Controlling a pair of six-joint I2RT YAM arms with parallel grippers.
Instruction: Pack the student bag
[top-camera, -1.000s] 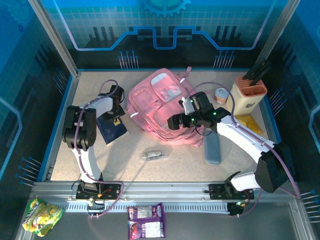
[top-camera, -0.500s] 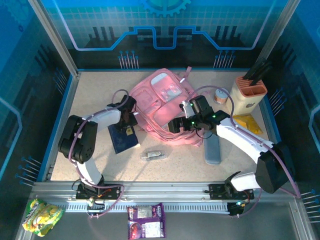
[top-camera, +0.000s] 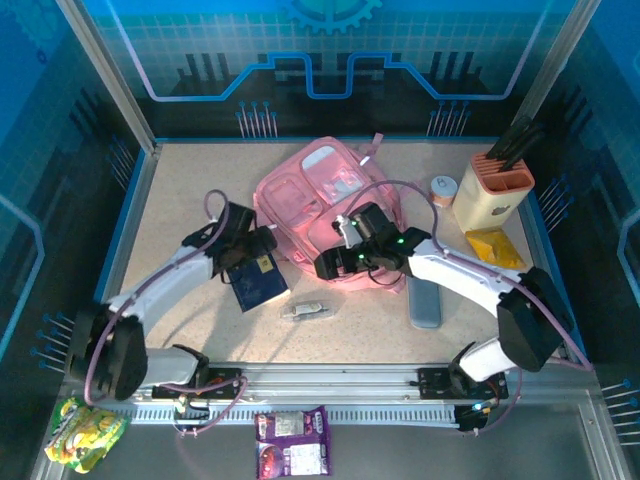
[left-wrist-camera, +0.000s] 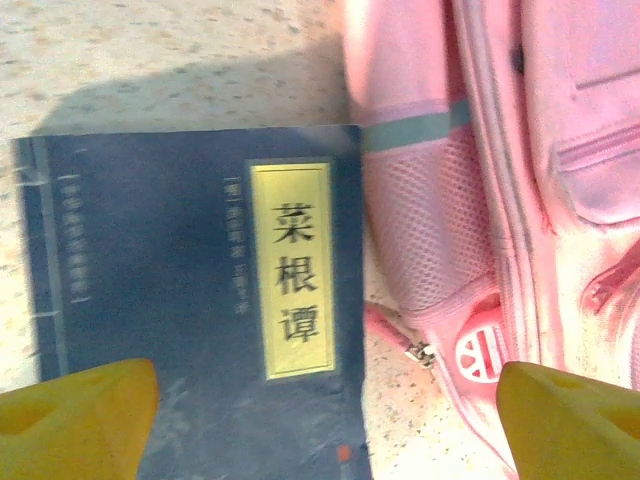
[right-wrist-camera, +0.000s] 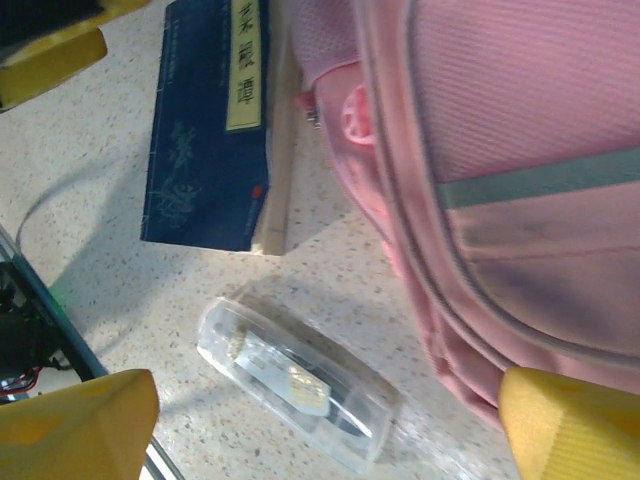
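One pink bag (top-camera: 318, 205) lies flat in the middle of the table (top-camera: 175, 200), towards the far side, with its translucent pocket panel facing up. Just beside its left edge lies one dark blue book (top-camera: 258, 281). In the left wrist view the book (left-wrist-camera: 190, 300) carries a yellow label (left-wrist-camera: 291, 270) that reads 菜根谭 top to bottom; the smaller characters beside it are too blurred to read. The left gripper (top-camera: 266, 246) hangs over the seam between book and bag (left-wrist-camera: 480, 150). Its two yellow fingertips (left-wrist-camera: 80, 415) are set wide apart, one over the book and the other over the bag's edge, and grip nothing. The right gripper (top-camera: 325, 265) is at the bag's near edge, also spread wide and empty-handed. Its wrist view has the bag (right-wrist-camera: 520, 150) on the right, the book (right-wrist-camera: 205, 130) at upper left and one clear plastic case (right-wrist-camera: 300, 385) on the table between the fingertips (right-wrist-camera: 75, 420). That case (top-camera: 306, 311) lies near the bag's front edge. To the right of the bag are one grey pouch (top-camera: 424, 303), one small jar (top-camera: 441, 189), one beige holder (top-camera: 492, 192) with dark tools standing in it, and one yellow packet (top-camera: 496, 247). Two snack packs sit below the rail, one yellow-green (top-camera: 85, 428) and one purple (top-camera: 293, 440); their print is too small to read.
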